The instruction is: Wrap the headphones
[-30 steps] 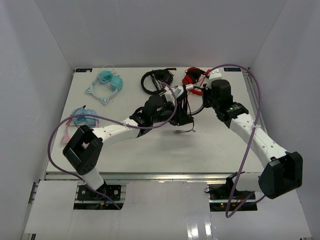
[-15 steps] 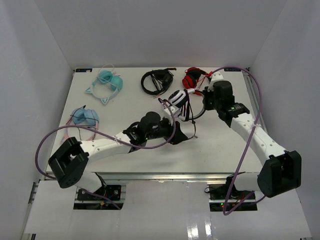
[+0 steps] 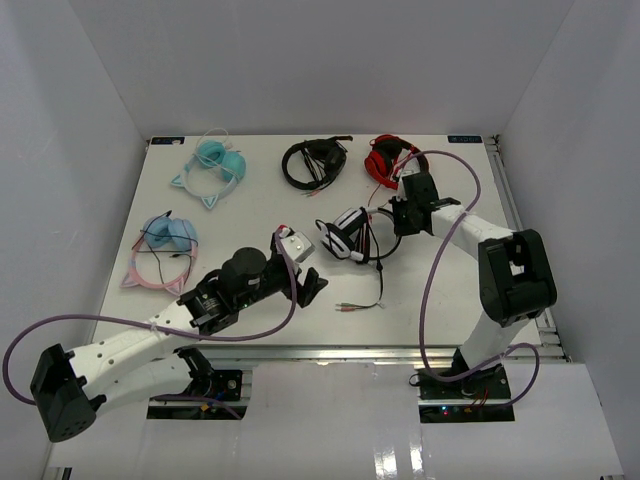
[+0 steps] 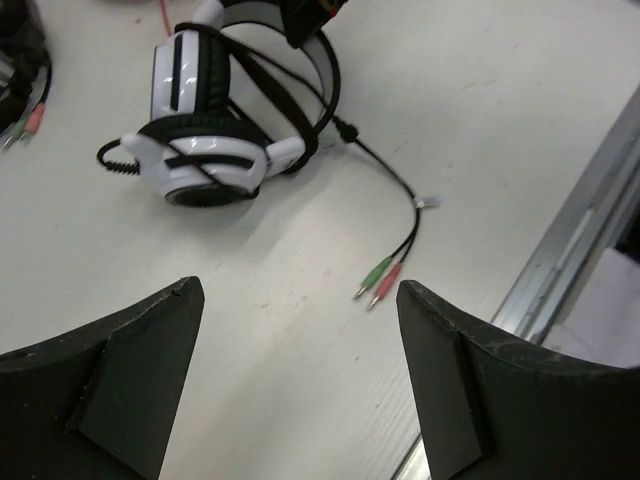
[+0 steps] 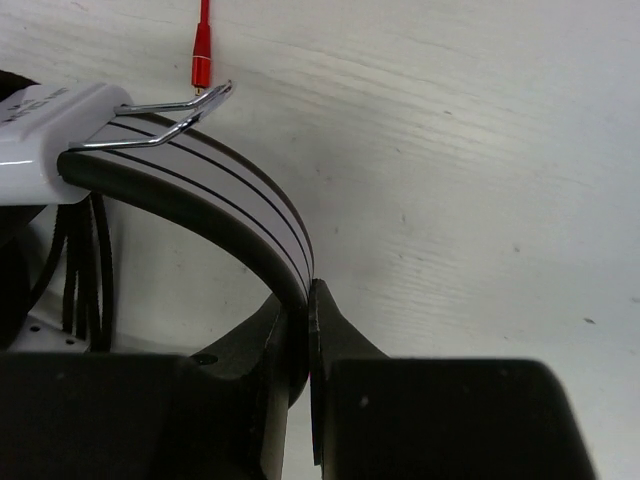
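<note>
The white headphones (image 3: 343, 236) lie on the table's middle with the black cable wound over the cups (image 4: 205, 130). A loose cable end trails toward the front edge and ends in green and red plugs (image 4: 381, 281). My right gripper (image 3: 401, 216) is shut on the white headband (image 5: 200, 180), its jaws (image 5: 305, 300) pinching the band's edge. My left gripper (image 3: 310, 286) sits nearer than the headphones, open, with only bare table between its fingers (image 4: 300, 295). It touches neither the cable nor the cups.
An all-black pair (image 3: 313, 160) and a red-and-black pair (image 3: 388, 155) lie at the back. A teal cat-ear pair (image 3: 212, 165) and a blue-pink pair (image 3: 165, 245) lie at the left. The metal front rail (image 4: 570, 250) runs close to the plugs.
My left gripper has opened, let go of the cable and drawn back toward the near left. The headphones have come down toward the table's middle, still in the right gripper.
</note>
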Robot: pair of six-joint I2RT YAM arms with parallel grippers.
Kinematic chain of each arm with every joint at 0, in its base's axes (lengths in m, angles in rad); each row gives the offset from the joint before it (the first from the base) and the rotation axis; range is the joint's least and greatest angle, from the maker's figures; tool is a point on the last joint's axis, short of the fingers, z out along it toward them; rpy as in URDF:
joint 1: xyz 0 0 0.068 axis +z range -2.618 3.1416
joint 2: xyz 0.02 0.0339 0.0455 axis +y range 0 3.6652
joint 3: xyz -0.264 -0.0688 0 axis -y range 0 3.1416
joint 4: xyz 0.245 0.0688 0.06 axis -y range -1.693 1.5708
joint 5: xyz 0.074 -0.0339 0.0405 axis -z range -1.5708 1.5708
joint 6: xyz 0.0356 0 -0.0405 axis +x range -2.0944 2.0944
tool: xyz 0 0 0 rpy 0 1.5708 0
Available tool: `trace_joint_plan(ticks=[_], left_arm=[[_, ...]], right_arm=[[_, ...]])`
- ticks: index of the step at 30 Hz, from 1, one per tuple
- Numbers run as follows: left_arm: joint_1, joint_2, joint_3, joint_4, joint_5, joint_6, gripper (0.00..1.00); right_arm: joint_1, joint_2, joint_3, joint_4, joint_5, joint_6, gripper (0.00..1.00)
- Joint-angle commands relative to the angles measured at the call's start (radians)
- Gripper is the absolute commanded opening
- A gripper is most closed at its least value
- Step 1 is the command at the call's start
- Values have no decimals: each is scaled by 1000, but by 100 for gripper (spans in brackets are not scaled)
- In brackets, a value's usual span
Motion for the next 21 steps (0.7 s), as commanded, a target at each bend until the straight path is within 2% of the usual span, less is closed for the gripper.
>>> trace_joint_plan(ticks=[1, 5, 6, 9, 11, 16, 19, 21], left_arm=[[0, -66, -59, -113, -126, 134, 90], [0, -69, -80, -94, -140, 143, 98], [0, -63, -78, -92, -143, 146, 98], [0, -49, -69, -95, -147, 154, 98], [0, -50, -67, -102, -145, 155, 98], [0, -101, -75, -110, -151, 154, 98], [0, -135, -77, -121, -131, 149, 98], [0, -167, -81, -127, -121, 146, 98]], right_arm=[[-3, 80, 122, 58, -113, 30, 8], [-3, 129, 151, 46, -118, 11, 8], [-3, 131, 149, 46, -121, 3, 12], [-4, 114, 131, 49, -126, -18, 42], [-13, 85, 112, 51, -132, -33, 55], [-59, -36, 59, 40, -111, -94, 81], [-72, -180, 34, -18, -85, -223, 97], [-72, -302, -1, -42, -69, -258, 90]])
